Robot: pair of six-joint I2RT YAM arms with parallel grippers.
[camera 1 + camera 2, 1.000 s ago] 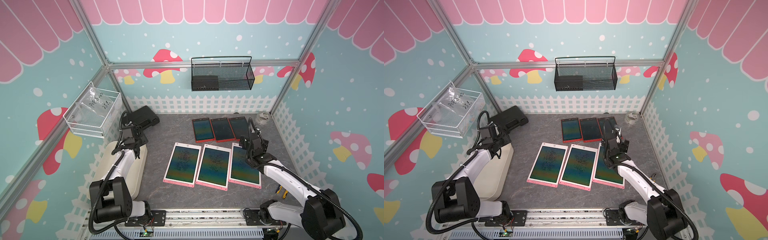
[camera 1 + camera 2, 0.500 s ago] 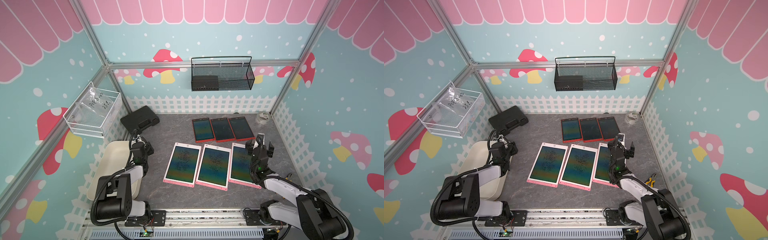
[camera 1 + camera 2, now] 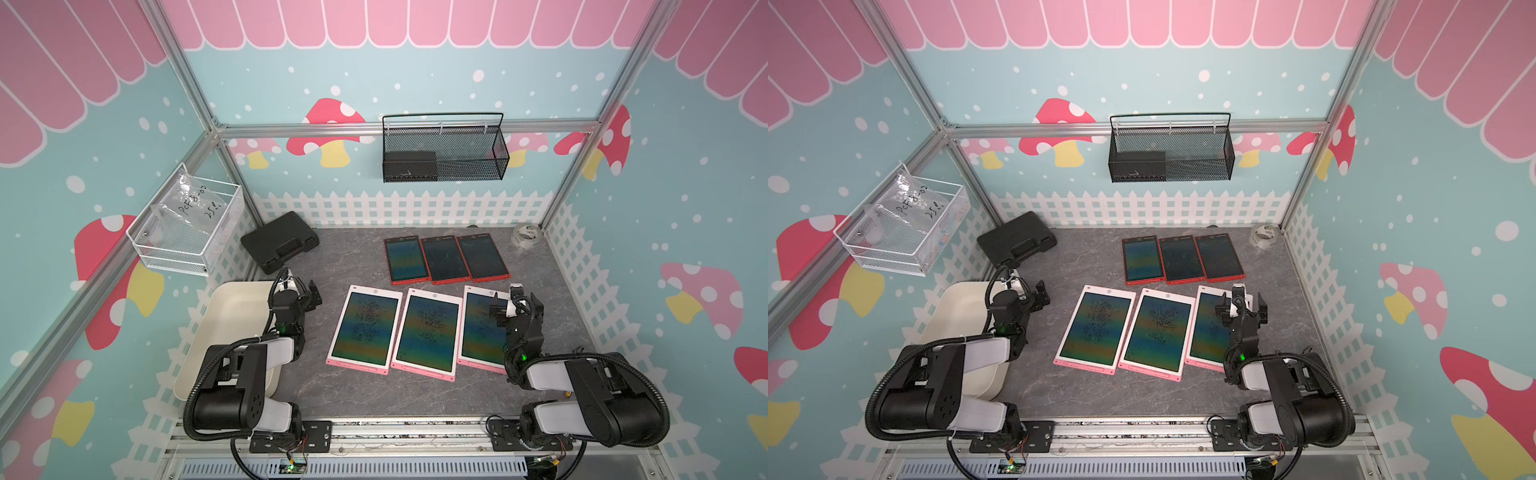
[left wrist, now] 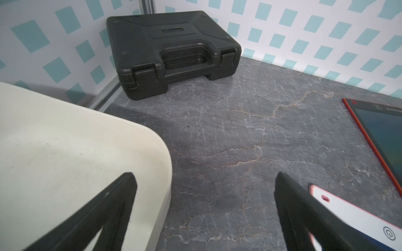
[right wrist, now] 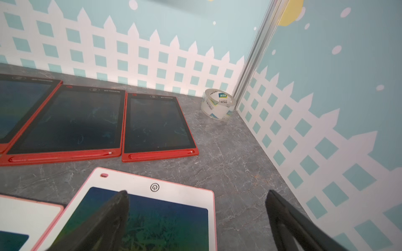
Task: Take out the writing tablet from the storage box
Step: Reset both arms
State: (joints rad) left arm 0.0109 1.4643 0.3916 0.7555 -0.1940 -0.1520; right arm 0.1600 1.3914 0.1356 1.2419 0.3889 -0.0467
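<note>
In a top view the box sits at the table's 8 o'clock with no tablet showing in it. The pink tablets lie flat at centre, apparently already unloaded. Left wrist: the left gripper gapes empty over the box's edge. Right wrist: the right gripper hangs wide and empty above the 3 o'clock tablet, likely parked.

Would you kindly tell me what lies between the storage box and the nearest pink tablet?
Only bare grey tabletop; the left wrist view shows it, with the open left claw hanging over that strip.

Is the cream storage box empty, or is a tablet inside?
Seems empty: the storage box shows a bare floor, though the left arm covers part.
</note>
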